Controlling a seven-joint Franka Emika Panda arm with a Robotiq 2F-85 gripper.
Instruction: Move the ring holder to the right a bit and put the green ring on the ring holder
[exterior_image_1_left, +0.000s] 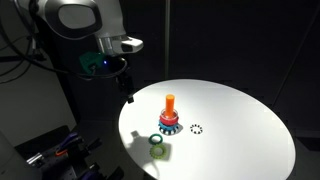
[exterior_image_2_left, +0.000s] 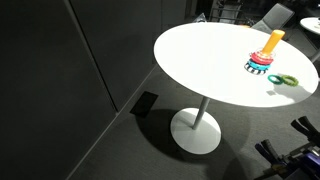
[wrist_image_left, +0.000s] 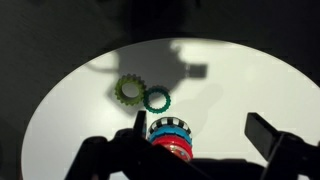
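Note:
The ring holder (exterior_image_1_left: 168, 121) stands near the middle of the round white table, its orange peg upright on a red base with a black-and-white toothed rim. It also shows in the other exterior view (exterior_image_2_left: 263, 60) and at the bottom of the wrist view (wrist_image_left: 170, 135). The green ring (wrist_image_left: 156, 99) lies flat on the table just beside the holder, and also shows in an exterior view (exterior_image_1_left: 156, 141). My gripper (wrist_image_left: 205, 135) is open and empty. In an exterior view it (exterior_image_1_left: 126, 88) hangs above the table's edge, well apart from the holder.
A brighter lime ring (wrist_image_left: 128, 92) lies touching the green ring. A black-and-white dotted circle mark (exterior_image_1_left: 196, 128) is on the table beside the holder. The white table (exterior_image_2_left: 205, 55) stands on a single pedestal; dark curtains surround it.

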